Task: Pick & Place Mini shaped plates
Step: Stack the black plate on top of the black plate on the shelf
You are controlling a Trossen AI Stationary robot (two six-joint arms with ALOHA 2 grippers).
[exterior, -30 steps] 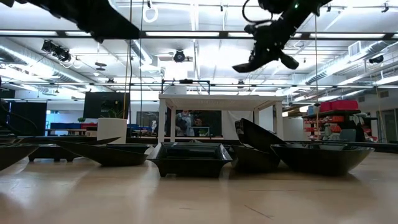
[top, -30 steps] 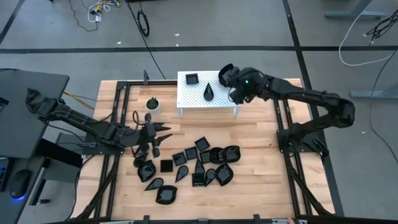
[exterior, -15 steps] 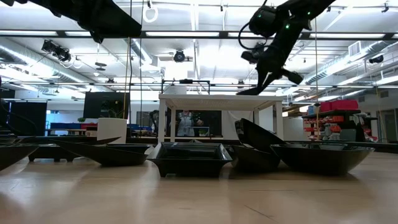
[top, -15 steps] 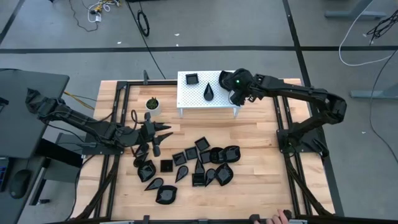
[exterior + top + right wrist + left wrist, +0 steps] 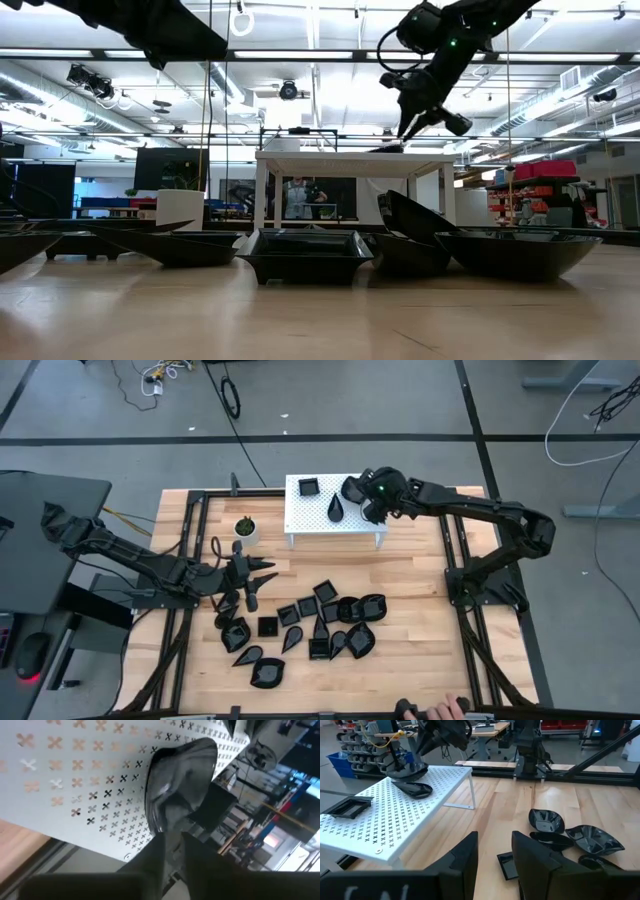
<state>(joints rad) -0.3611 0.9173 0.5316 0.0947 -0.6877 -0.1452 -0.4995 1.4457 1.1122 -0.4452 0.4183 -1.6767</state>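
You have most of the mini shaped plates (image 5: pixel 318 622) clustered on the wooden tabletop near its middle — glossy black shallow dishes, square, teardrop and leaf-shaped, some touching or overlapping. Up on the white perforated stand (image 5: pixel 310 520) you see three more: a square plate (image 5: pixel 308 486) at one corner, a teardrop plate (image 5: pixel 336 508) near the middle, and a rounded plate (image 5: pixel 352 489) — this last one tilted on edge.

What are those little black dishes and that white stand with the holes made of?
The little black dishes look like glazed ceramic or glossy plastic: they catch sharp highlights. The white stand seems to be painted sheet metal, thin and flat, punched with cross-shaped holes, on slim legs.
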